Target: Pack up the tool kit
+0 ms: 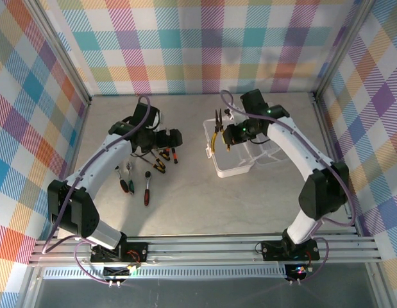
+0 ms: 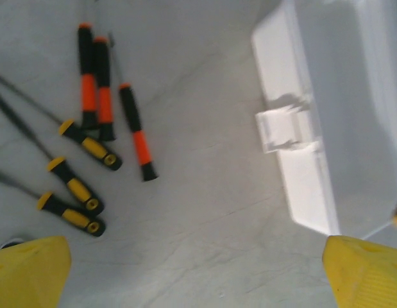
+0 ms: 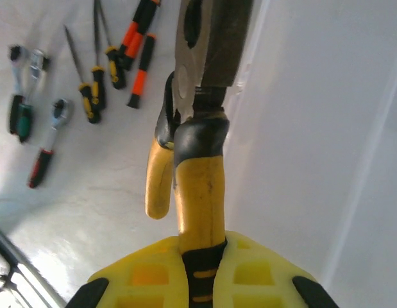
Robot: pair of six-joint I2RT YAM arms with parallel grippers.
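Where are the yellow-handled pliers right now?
The pliers hang in the right claw over the white case, right of centre in the top view.

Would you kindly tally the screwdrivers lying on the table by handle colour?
Orange-and-black screwdrivers: 3
Yellow-and-black screwdrivers: 3
Total: 6

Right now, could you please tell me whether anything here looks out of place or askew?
The right pincer grips the yellow-handled pliers by one handle only; the other handle splays free, which looks an uneven hold. Nothing appears spilled or damaged.
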